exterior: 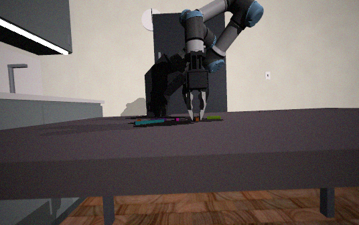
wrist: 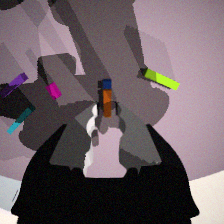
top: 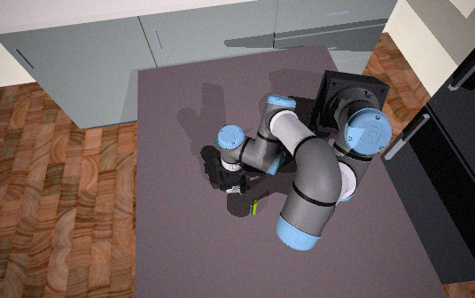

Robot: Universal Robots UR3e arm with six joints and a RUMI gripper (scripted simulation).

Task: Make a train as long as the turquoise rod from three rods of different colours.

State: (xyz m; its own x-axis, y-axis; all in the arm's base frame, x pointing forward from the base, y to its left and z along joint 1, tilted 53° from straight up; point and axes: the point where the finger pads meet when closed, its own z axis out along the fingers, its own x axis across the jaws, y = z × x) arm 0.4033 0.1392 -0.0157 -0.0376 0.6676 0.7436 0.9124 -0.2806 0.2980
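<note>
Lying flat, the orange rod (wrist: 107, 103) points lengthwise at the blue rod (wrist: 106, 83).

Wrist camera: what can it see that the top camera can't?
Only the wrist camera shows the orange rod lying right between the jaws, with the little blue rod at its far end. It also shows the magenta rod, the purple rod and the turquoise rod off to one side.

Only the top camera shows the whole arm, the cabinets and the wooden floor.

Both show the lime rod and the dark table.
</note>
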